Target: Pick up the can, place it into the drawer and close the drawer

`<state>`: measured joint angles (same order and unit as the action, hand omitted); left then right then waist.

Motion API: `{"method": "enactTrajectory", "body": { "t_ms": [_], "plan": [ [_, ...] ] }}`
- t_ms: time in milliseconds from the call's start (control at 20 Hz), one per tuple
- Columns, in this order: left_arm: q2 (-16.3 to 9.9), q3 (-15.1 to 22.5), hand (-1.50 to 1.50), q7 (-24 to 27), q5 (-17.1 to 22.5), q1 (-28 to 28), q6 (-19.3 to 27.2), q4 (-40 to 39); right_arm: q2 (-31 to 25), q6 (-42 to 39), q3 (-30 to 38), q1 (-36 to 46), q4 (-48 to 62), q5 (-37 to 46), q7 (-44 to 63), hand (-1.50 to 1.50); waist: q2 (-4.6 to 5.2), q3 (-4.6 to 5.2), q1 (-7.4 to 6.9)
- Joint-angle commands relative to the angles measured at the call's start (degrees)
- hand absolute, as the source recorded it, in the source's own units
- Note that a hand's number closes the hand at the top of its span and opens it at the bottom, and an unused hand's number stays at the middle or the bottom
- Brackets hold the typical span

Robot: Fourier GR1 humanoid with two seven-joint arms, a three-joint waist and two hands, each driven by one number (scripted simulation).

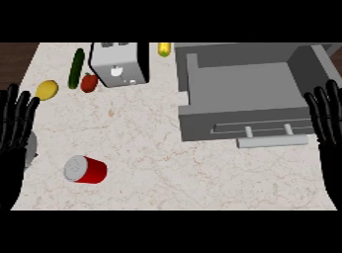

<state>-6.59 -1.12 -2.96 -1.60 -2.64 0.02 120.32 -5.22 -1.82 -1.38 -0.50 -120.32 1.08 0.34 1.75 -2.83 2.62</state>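
Counter (145,148) of pale marbled stone filled the head view, with both hands resting open at its sides. The left hand (6,143) stood at the left edge, fingers straight and pointing up, holding nothing; the right hand (338,138) stood likewise at the right edge, fingers straight, also holding nothing. The can (85,169), red with a silver top, lay tilted on the counter near the lower left, just right of the left hand and apart from it. The drawer (243,91), grey, stood open at the upper right, its front panel carrying a pale handle (272,141) that faced the lower edge; the can lay well apart from it. A toaster (117,64) stood at the top centre. Left of it lay a cucumber (76,68), a red pepper (88,82) just beside the toaster, and a lemon (47,89) nearer the left hand. A corn cob (163,49) lay between the toaster and the drawer, at the top edge.
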Motion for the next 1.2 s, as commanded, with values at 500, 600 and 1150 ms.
{"method": "enactTrajectory", "body": {
  "t_ms": [500,600,1150],
  "plan": [
    [6.52,13.85,-1.50,-18.81,-13.45,-7.93,12.81,7.62,-0.56,3.29,4.73,-2.12,0.31,-1.17,14.24,-1.50,-1.95,2.78,-2.76],
    [6.55,18.00,-1.50,-20.49,-17.75,-9.15,15.71,9.14,0.00,2.16,4.35,-5.23,1.12,-1.55,11.34,-1.50,-1.91,2.77,-2.64],
    [6.58,20.81,-1.50,-27.20,-21.07,-8.05,20.46,11.01,-1.98,-1.81,10.51,-7.30,1.73,-6.17,9.05,-1.50,-1.78,2.81,-2.57]
  ]
}}
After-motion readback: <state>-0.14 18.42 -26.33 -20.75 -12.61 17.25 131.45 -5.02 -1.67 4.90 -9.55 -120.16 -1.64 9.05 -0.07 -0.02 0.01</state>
